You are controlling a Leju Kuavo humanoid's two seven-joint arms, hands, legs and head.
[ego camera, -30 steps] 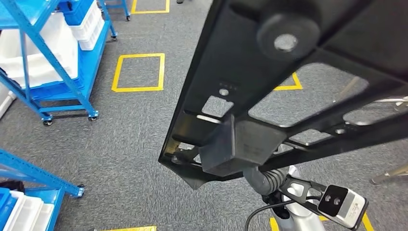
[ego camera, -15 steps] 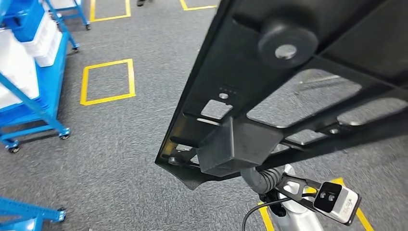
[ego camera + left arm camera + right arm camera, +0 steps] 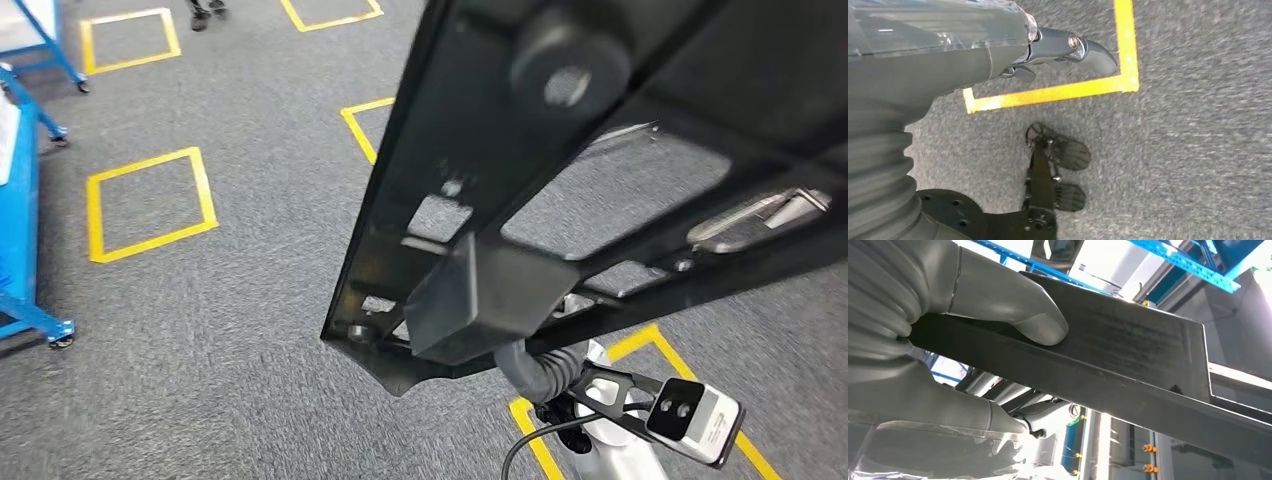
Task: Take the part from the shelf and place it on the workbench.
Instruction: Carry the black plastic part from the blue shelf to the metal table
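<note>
the right hand (image 3: 948,340) was clamped on the part (image 3: 1128,360); the long end past its thumb could tip and slip. the left hand (image 3: 1068,47) held nothing.

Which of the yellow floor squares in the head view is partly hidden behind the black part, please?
The yellow square nearest the black part: its right side disappears behind it, whereas the one at the lower right is partly covered by the arm.

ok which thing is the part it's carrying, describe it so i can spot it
In the head view, look above the grey carpet floor with its yellow taped squares. The part is the big black flat frame held up by the right hand, unlike anything nearby for its cut-out windows and round boss.
</note>
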